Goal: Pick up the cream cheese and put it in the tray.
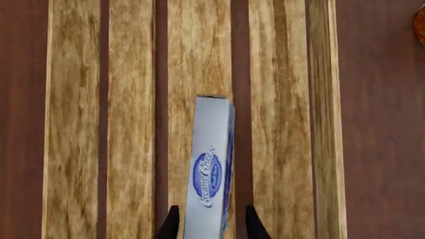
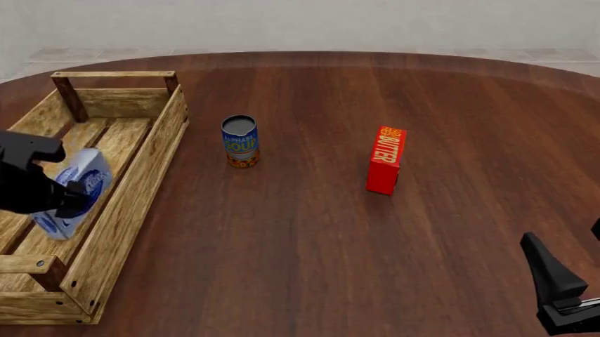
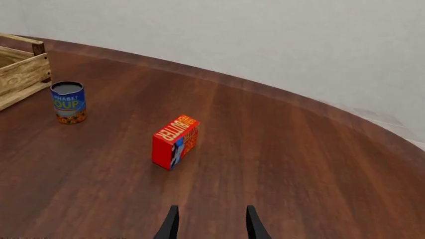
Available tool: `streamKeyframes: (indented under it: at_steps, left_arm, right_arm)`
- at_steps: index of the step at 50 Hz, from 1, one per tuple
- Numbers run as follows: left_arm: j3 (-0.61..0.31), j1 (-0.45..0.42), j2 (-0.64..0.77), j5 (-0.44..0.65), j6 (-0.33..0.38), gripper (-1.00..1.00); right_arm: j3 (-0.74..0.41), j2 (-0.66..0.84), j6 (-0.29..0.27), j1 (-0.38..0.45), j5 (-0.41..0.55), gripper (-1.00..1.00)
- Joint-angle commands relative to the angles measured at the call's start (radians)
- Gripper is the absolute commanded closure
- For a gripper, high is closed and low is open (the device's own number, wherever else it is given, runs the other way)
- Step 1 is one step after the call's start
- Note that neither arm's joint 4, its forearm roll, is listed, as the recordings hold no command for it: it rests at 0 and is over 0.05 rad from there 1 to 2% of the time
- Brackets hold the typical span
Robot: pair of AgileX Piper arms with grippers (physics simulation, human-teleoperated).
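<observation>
The cream cheese (image 1: 211, 169) is a white box with a blue oval logo, standing on edge between the fingers of my left gripper (image 1: 211, 225), which is open around it. In the front view the cream cheese (image 2: 77, 189) rests inside the tray (image 2: 140, 175), on its slatted floor. The tray's light-wood slats (image 1: 279, 124) fill the left wrist view beneath the box. My right gripper (image 3: 211, 223) is open and empty at the near right of the table (image 2: 561, 288), far from the tray.
A blue soup can (image 2: 240, 141) stands just right of the tray. A red butter box (image 2: 386, 160) stands upright near the table's middle; both also show in the right wrist view, can (image 3: 68, 102) and butter box (image 3: 175, 141).
</observation>
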Motion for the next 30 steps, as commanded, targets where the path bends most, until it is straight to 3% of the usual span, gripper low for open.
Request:
streamKeyframes:
  at_steps: [1,30]
  left_arm:
    - [-0.012,0.005,-0.001,0.004,0.011,-1.00]
    - [-0.083,-0.020,-0.093,0.087,0.001,-1.00]
  right_arm:
    - [0.000,0.000,0.000,0.001,0.001,-1.00]
    - [0.000,0.000,0.000,0.005,0.005,-1.00]
